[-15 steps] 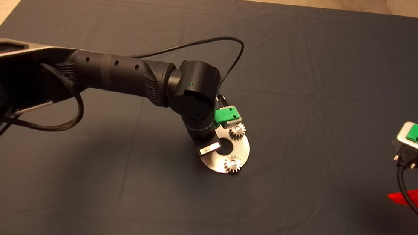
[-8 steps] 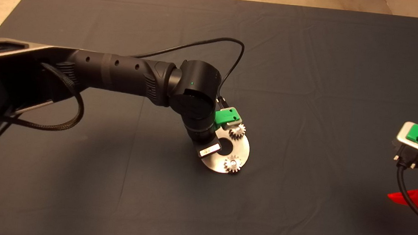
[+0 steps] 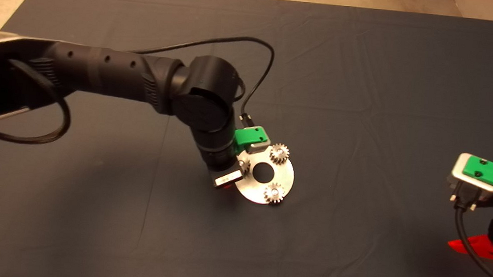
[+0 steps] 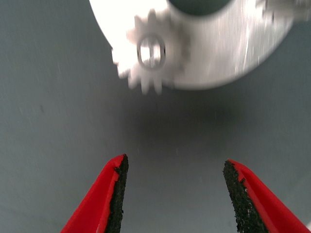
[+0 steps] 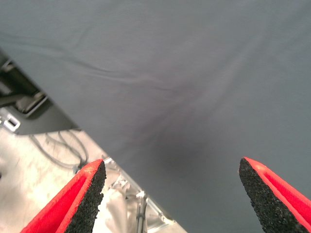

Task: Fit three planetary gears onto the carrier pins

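Near the centre of the head view lies the flat round silver carrier disc [image 3: 265,182] with its central hole, on the dark mat [image 3: 368,77]. Three small silvery-grey toothed planetary gears sit on it: one at the disc's upper right [image 3: 279,152], one at its lower edge [image 3: 274,192], and a third at its left edge [image 3: 243,163], half hidden under the left arm. In the left wrist view this third gear [image 4: 151,53] is seated with the silver carrier pin [image 4: 150,50] showing through its bore. The left gripper [image 4: 172,194] hangs just clear of the disc, its red fingers [image 4: 104,199] spread apart and holding nothing. All three gears look installed, so the sound course is a straight retreat from the disc (no sideways brush on the teeth). The right gripper [image 5: 172,194] is moving at the right edge of the head view, fingers wide and empty.
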Tool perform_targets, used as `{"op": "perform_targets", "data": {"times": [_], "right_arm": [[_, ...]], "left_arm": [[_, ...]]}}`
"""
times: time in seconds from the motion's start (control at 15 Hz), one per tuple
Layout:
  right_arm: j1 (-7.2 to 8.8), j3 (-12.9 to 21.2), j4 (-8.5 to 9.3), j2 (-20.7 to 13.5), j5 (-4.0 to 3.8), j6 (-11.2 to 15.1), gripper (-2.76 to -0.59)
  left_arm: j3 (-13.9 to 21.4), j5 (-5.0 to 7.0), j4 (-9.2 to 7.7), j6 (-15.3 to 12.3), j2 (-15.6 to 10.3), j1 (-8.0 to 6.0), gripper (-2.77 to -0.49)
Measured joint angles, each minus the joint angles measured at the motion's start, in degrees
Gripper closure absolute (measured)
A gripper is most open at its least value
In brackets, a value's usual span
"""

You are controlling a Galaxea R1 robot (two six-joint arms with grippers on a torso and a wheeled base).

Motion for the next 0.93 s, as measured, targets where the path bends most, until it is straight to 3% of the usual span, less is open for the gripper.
{"op": "perform_targets", "data": {"times": [0.27,0.47,0.6,0.67,0.8,0.93], "right_arm": [[-3.07,0.1,0.5,13.8,0.01,7.9,-2.03],[-8.52,0.1,0.61,26.4,0.12,19.5,-2.03],[-11.62,0.1,0.63,33.7,0.23,25.7,-2.03],[-12.5,0.1,0.65,36.0,0.62,28.0,-2.03],[-13.32,0.1,0.65,36.9,0.29,30.7,-2.03],[-13.79,0.1,0.67,37.8,0.02,33.6,-2.03]], "left_arm": [[9.4,0.01,-2.61,-2.8,-7.2,-0.41,-1.31],[15.2,0.1,-3.05,-5.5,-13.2,-0.44,-1.31],[19.3,0.05,-3.4,-7.1,-15.9,-0.43,-1.31],[21.2,0.05,-3.62,-7.7,-16.9,-0.44,-1.31],[24.8,0.1,-3.65,-10.3,-18.9,-0.44,-1.31],[28.9,-0.04,-4.14,-12.8,-19.0,-0.41,-1.31]]}}
